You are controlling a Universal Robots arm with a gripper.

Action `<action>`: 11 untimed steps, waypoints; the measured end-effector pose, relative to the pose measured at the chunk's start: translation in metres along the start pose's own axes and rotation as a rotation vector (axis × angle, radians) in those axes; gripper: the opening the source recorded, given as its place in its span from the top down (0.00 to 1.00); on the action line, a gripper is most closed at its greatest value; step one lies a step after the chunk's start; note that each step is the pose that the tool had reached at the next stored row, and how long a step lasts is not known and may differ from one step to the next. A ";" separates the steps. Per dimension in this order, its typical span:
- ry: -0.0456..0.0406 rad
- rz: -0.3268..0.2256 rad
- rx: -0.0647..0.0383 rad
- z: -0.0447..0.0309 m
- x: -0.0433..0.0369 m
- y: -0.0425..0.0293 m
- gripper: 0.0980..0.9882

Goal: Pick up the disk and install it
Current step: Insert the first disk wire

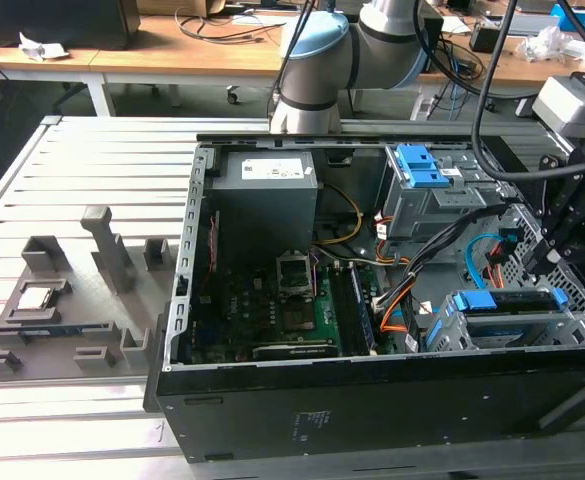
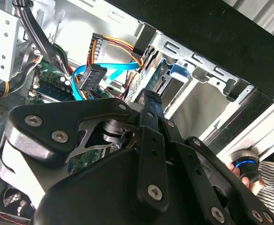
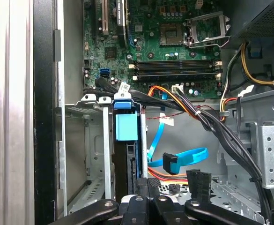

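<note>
Fingers first: logged the black fingertips as pressed together in the first wrist view, with nothing seen pinched between them. Placed the black linkage gripper just beside the near end of the flat silver disk with the blue plastic frame; cannot tell whether touching. Found that disk standing on edge inside the grey sheet-metal drive cage, blue tab facing the green motherboard. Confirmed in the exterior view: gripper hanging over the cage at the exterior view's right end of the open black computer case, disk lying within the cage, blue frame showing along its upper edge. Noted in the second wrist view the gripper pointing at the disk seated in the cage. Recorded a flat light-blue data cable looping loose on the case floor beside the cage, well clear of the disk. Marked a large grey metal box with a white sticker at the far side of the case, apart from the cage. Logged a grey slotted parts holder on the slatted aluminium table, at the exterior view's left, outside the case. Spotted a striped sleeve of a person past the case wall in the second wrist view.
</note>
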State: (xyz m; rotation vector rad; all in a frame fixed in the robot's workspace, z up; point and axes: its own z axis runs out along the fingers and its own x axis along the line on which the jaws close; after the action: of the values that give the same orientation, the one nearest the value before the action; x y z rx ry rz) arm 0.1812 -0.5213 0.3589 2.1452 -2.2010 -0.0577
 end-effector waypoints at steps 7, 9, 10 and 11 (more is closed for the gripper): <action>-0.0002 0.000 0.000 -0.0003 -0.0188 0.0005 0.99; 0.0000 0.000 0.000 -0.0004 -0.0188 0.0005 0.99; 0.0001 0.000 0.000 -0.0004 -0.0188 0.0005 0.99; 0.0001 0.000 0.000 -0.0004 -0.0188 0.0005 0.98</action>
State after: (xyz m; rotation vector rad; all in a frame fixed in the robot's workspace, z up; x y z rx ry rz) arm 0.1812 -0.5025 0.3589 2.1451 -2.2010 -0.0576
